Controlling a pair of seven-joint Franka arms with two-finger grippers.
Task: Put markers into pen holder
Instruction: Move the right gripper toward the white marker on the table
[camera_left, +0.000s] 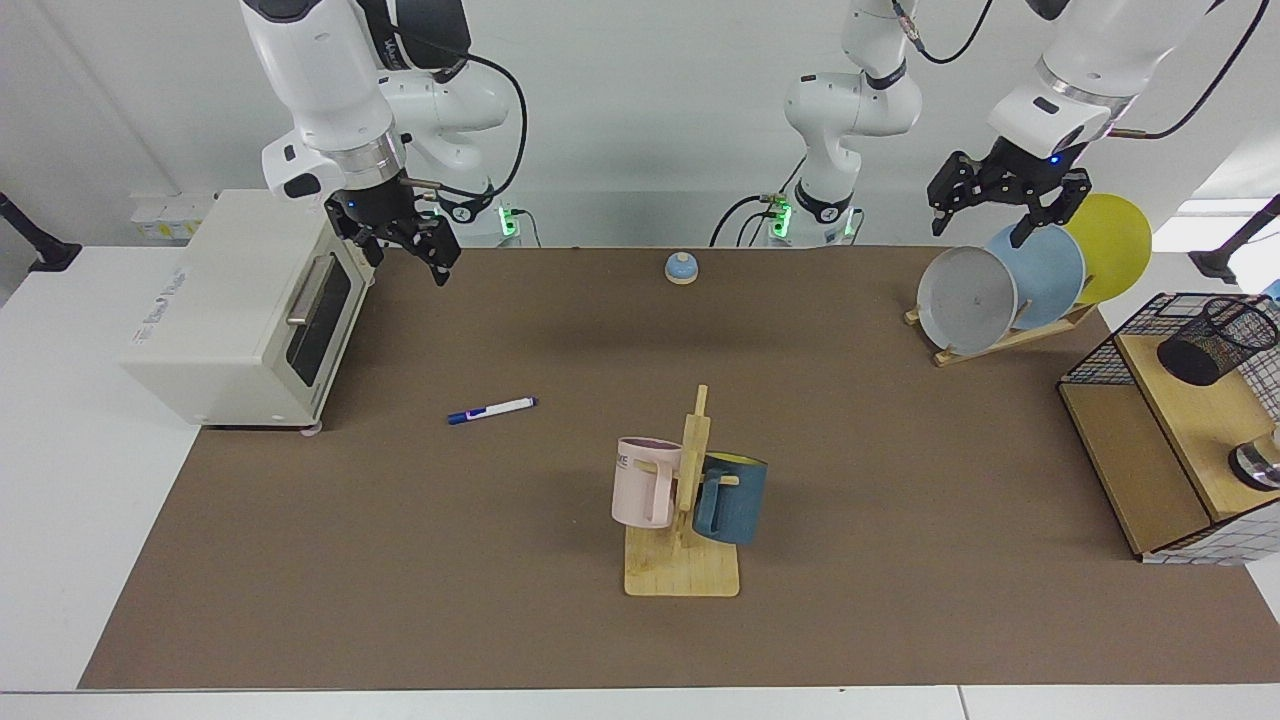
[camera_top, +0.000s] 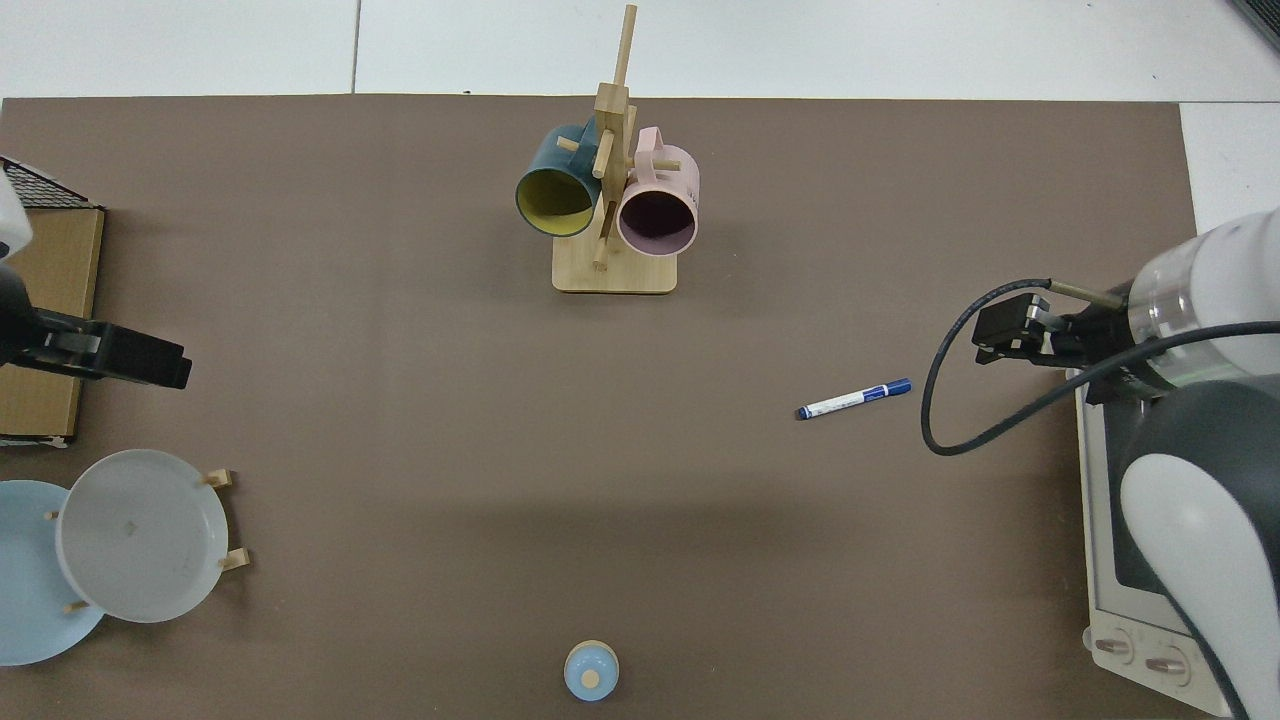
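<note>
Progress: I judge nothing done yet; the one marker (camera_left: 491, 409) I can see lies untouched on the mat (camera_left: 560, 620), and the holder (camera_left: 1218, 340) looks empty.
Left to do: pick the marker up, carry it across the mat, drop it in the holder.
Marker: lying flat, white barrel, blue cap; near the toaster-oven (camera_left: 240, 310) edge of the mat.
Holder: black mesh cup on the wooden shelf (camera_left: 1190, 420) off the opposite edge, well apart from the marker.
Right gripper (camera_left: 405, 247): I have it in the air by the oven's top corner, above the far edge, fingers apart, holding nothing.
Left gripper (camera_left: 985, 217): waits above the plate rack (camera_left: 1000, 340), fingers apart, empty.
</note>
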